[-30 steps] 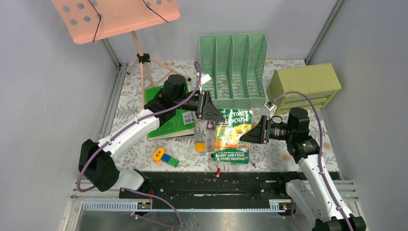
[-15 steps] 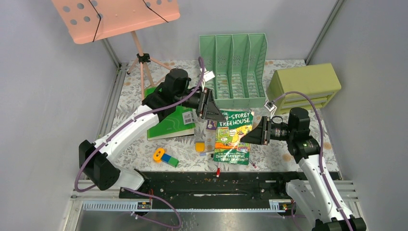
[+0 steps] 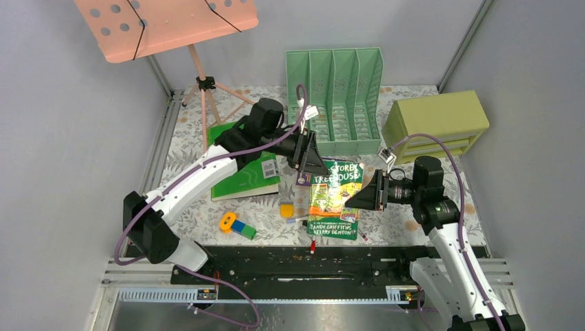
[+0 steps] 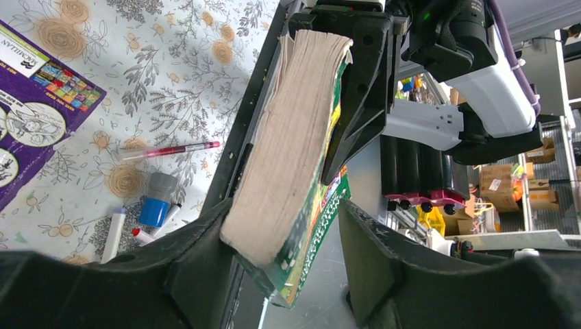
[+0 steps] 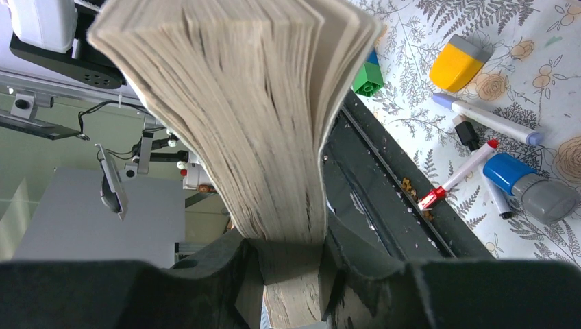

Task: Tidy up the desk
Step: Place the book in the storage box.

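Note:
A green "Treehouse" paperback (image 3: 334,200) hangs tilted above the desk (image 3: 403,222), a fern-printed cloth top. My right gripper (image 3: 357,196) is shut on its long page edge; in the right wrist view the pages (image 5: 253,130) fan out from between the right gripper (image 5: 288,257) jaws. My left gripper (image 3: 312,163) is at the book's far end. In the left wrist view the book (image 4: 288,178) sits between the left gripper (image 4: 282,216) jaws. It touches the left finger (image 4: 199,260) and stands apart from the right finger (image 4: 370,253), so the jaws are open.
A green file rack (image 3: 334,100) stands at the back and an olive drawer box (image 3: 436,124) at the right. A green book (image 3: 245,176) and a purple booklet (image 4: 34,103) lie on the cloth. A yellow eraser (image 3: 286,209), toy blocks (image 3: 238,226), markers (image 5: 486,116) and a red pen (image 4: 168,149) lie near the front rail. A pink music stand (image 3: 165,24) is at the back left.
The left gripper has moved slightly right, and its jaws have widened. The book's tilt has barely changed. The right gripper has barely moved.

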`<action>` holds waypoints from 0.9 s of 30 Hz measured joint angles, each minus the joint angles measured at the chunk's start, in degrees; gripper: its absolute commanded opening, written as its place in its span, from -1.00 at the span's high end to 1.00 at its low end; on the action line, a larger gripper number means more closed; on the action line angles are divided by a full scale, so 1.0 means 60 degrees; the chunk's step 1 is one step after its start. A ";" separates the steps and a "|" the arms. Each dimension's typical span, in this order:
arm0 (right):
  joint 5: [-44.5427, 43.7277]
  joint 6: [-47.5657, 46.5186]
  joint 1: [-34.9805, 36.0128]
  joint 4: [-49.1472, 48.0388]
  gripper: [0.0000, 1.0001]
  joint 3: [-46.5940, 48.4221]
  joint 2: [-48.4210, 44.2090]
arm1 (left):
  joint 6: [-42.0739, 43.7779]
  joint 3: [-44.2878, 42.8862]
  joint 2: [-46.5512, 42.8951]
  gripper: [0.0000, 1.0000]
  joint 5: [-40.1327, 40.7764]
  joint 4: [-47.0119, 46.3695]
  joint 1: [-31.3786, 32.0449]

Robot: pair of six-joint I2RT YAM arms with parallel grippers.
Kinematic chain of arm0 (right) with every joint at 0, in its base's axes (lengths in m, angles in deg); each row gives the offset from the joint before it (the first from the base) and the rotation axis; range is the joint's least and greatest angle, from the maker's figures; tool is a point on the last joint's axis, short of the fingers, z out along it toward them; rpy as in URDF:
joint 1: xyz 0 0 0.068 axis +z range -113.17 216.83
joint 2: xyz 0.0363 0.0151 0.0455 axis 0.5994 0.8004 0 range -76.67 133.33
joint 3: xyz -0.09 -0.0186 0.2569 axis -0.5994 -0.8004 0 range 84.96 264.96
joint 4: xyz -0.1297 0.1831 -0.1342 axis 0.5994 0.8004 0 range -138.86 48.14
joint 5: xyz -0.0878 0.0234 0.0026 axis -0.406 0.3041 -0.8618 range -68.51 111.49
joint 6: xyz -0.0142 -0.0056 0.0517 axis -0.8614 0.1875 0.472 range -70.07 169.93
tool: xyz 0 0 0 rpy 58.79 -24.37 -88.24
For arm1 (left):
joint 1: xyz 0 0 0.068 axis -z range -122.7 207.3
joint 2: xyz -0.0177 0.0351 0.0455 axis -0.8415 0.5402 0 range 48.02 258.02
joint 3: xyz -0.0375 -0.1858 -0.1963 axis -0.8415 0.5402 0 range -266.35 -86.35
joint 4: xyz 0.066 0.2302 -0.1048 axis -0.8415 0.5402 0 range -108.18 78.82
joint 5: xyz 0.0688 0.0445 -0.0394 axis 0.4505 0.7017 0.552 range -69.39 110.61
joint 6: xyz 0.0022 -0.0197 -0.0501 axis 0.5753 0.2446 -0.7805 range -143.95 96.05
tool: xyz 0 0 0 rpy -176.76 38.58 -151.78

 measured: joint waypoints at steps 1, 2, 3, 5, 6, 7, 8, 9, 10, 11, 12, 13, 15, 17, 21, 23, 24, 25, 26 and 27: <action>0.0004 -0.0029 0.0000 0.0051 1.00 0.0000 -0.0026 | 0.0018 -0.0047 0.0047 0.02 0.0007 0.0000 0.0029; 0.0004 -0.0044 0.0000 0.0084 1.00 0.0000 -0.0036 | 0.0040 -0.0091 0.0098 0.05 0.0018 0.0004 0.0055; 0.0004 -0.0062 0.0000 0.0102 1.00 0.0000 -0.0051 | 0.0055 -0.0153 0.0146 0.08 0.0018 0.0015 0.0076; 0.0000 -0.0117 0.0000 0.0117 1.00 0.0000 -0.0051 | 0.0098 -0.0240 0.0208 0.16 0.0011 0.0018 0.0109; -0.0004 -0.0146 0.0000 0.0146 1.00 0.0000 -0.0051 | 0.0131 -0.0262 0.0219 0.20 0.0011 0.0040 0.0124; -0.0007 -0.0186 0.0000 0.0182 1.00 0.0000 -0.0044 | 0.0157 -0.0273 0.0219 0.24 -0.0004 0.0066 0.0131; -0.0025 -0.0251 0.0000 0.0248 1.00 0.0007 -0.0022 | 0.0200 -0.0273 0.0219 0.28 -0.0018 0.0095 0.0138; -0.0044 -0.0321 0.0000 0.0328 1.00 0.0022 -0.0004 | 0.0262 -0.0273 0.0219 0.33 -0.0033 0.0138 0.0146; -0.0073 -0.0415 0.0000 0.0463 1.00 0.0055 0.0022 | 0.0339 -0.0273 0.0219 0.40 -0.0044 0.0219 0.0157; -0.0080 -0.0492 0.0000 0.0557 1.00 0.0076 0.0047 | 0.0386 -0.0273 0.0219 0.48 -0.0058 0.0273 0.0160; -0.0113 -0.0579 0.0000 0.0681 1.00 0.0124 0.0087 | 0.0426 -0.0273 0.0219 0.58 -0.0073 0.0313 0.0171; -0.0164 -0.0688 0.0011 0.0827 1.00 0.0189 0.0153 | 0.0521 -0.0273 0.0215 0.76 -0.0106 0.0339 0.0178; -0.0237 -0.0823 0.0022 0.0987 1.00 0.0273 0.0229 | 0.0652 -0.0273 0.0204 1.00 -0.0124 0.0375 0.0186; -0.0310 -0.0954 0.0044 0.1082 1.00 0.0331 0.0317 | 0.0721 -0.0273 0.0193 1.00 -0.0109 0.0401 0.0186; -0.0470 -0.1064 0.0080 0.1282 0.97 0.0492 0.0350 | 0.0849 -0.0273 0.0135 1.00 -0.0015 0.0481 0.0193; -0.0499 -0.1104 0.0102 0.1279 1.00 0.0586 0.0342 | 0.0911 -0.0273 0.0025 1.00 0.0106 0.0506 0.0200; -0.0495 -0.1100 0.0117 0.1231 1.00 0.0630 0.0339 | 0.0951 -0.0273 -0.0066 1.00 0.0189 0.0521 0.0219; -0.0477 -0.1075 0.0124 0.1118 1.00 0.0641 0.0313 | 0.0984 -0.0273 -0.0127 1.00 0.0255 0.0528 0.0233; -0.0459 -0.1024 0.0127 0.0987 1.00 0.0641 0.0277 | 0.1045 -0.0273 -0.0226 1.00 0.0353 0.0535 0.0259; -0.0430 -0.0936 0.0135 0.0827 1.00 0.0641 0.0237 | 0.1100 -0.0273 -0.0306 0.97 0.0433 0.0539 0.0277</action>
